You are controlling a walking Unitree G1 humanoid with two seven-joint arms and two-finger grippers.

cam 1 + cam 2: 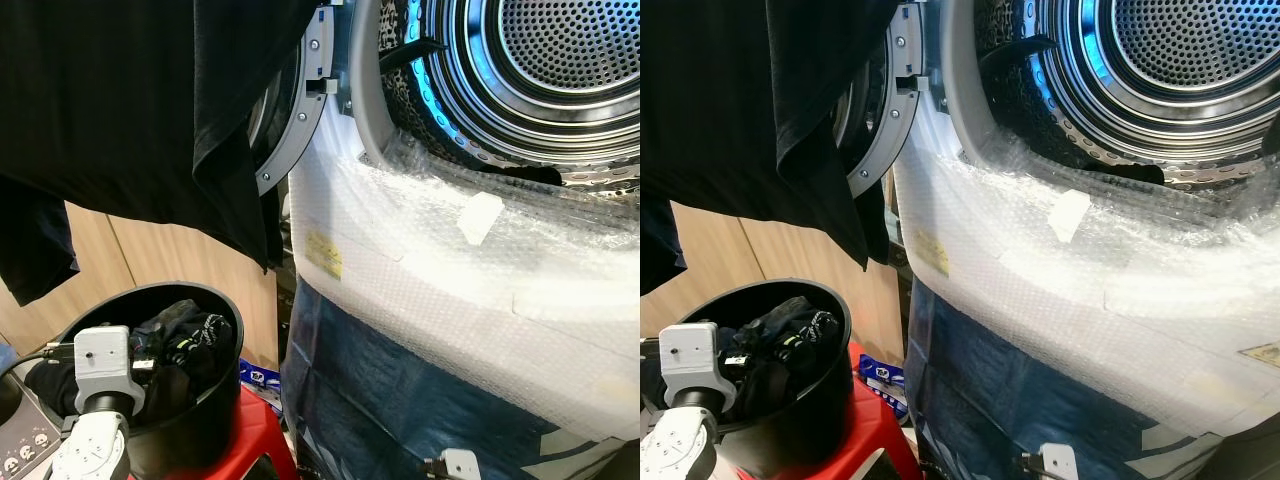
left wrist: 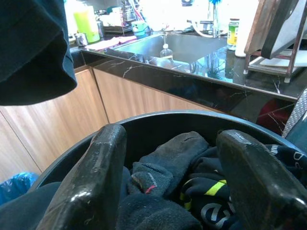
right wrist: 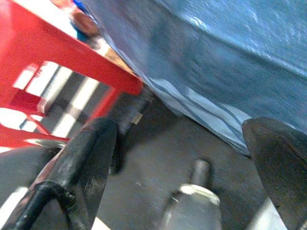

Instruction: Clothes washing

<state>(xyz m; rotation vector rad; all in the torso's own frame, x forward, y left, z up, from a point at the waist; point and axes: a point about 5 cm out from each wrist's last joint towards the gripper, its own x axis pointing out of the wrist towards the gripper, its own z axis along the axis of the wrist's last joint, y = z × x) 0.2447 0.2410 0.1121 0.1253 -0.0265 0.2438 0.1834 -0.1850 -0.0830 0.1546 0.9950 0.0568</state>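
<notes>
Nearest the head camera: left arm's wrist housing, low at the left, over a black bucket [image 1: 215, 400]. Bucket sits on a red stool [image 1: 262, 430] and holds a heap of dark clothes [image 1: 180, 345], one piece with yellow-green marks. Some garments in the heap can be told apart; all dark and bunched.

Left gripper [image 2: 175, 187]: wrist view has both black fingers spread wide just above the bucket rim, clothes visible in the gap, nothing clamped between them. Fingertips are in the picture, but contact with the heap cannot be judged.

Right gripper [image 3: 182, 158]: fingers likewise wide apart and empty, aimed at dark floor beside a stool leg and the blue sheeting. Picture blurred; a round-topped object between the fingers is not identifiable. In the eye views its wrist is cut off at the lower edge.

Black garment [image 1: 150, 110] hangs across the upper left, cut off at the top, covering much of the open washer door [image 1: 300, 110]; what supports it is hidden.

Washing machine [image 1: 420, 280]: front wrapped in bubble wrap, blue sheet below. Drum [image 1: 540, 70] open, lit blue on its rim, partly cropped. Dark cloth lies at the drum mouth's lower edge [image 1: 525, 175], extent unclear.

Left wrist view background: dark counter with sink [image 2: 182, 45] and wooden cabinet fronts.
</notes>
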